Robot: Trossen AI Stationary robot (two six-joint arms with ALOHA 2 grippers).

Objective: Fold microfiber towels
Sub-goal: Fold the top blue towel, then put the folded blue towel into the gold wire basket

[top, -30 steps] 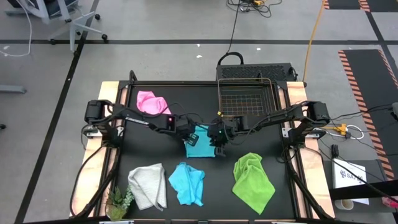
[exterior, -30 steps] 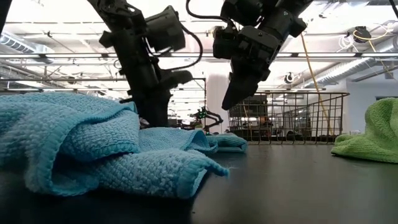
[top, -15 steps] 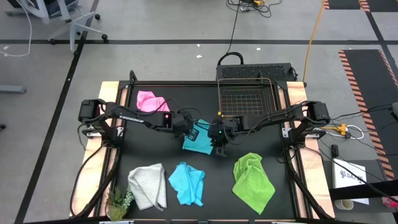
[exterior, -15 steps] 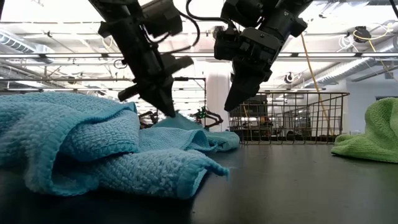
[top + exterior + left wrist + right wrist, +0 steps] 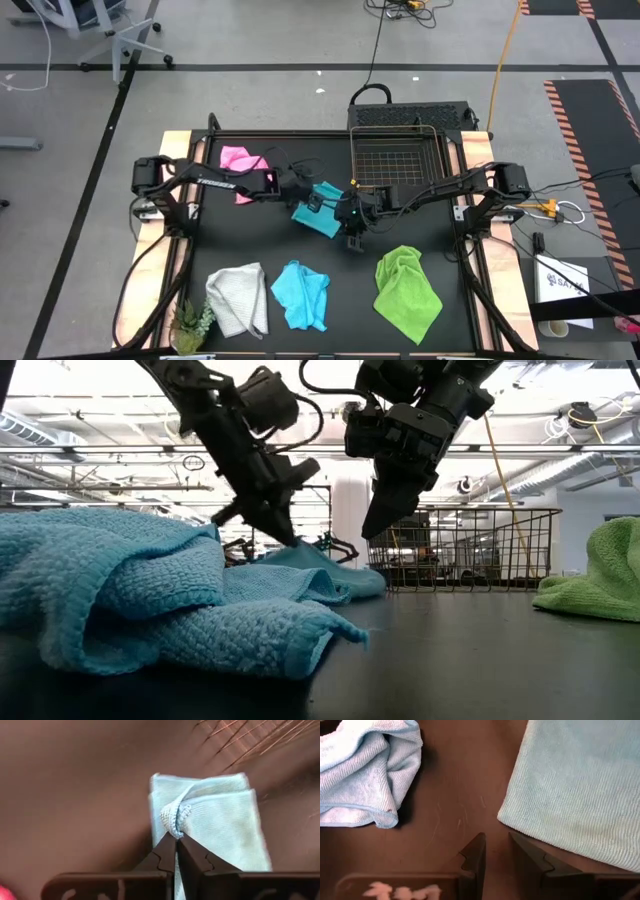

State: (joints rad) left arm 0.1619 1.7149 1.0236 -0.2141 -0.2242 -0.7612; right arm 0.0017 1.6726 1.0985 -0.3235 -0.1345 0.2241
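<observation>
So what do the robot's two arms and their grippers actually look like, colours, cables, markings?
Both arms are dark, slim and jointed. The left gripper and right gripper each have two black, angular fingers. Black cables loop off the wrists, and a small red light shows on the left arm. Any lettering is too small to read.

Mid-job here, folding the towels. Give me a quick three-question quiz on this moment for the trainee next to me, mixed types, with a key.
1. True or false: the left hand pinches a bunched edge of the folded blue towel.
2. Multiple choice: the right hand is (a) clamped on the green towel, (b) above bare table beside the folded blue towel, holding nothing, (c) inside the wire basket.
3. Fill in: the towel nearest the small plant is the ___ one.

Key: 1 true; 2 b; 3 white-grey.
</observation>
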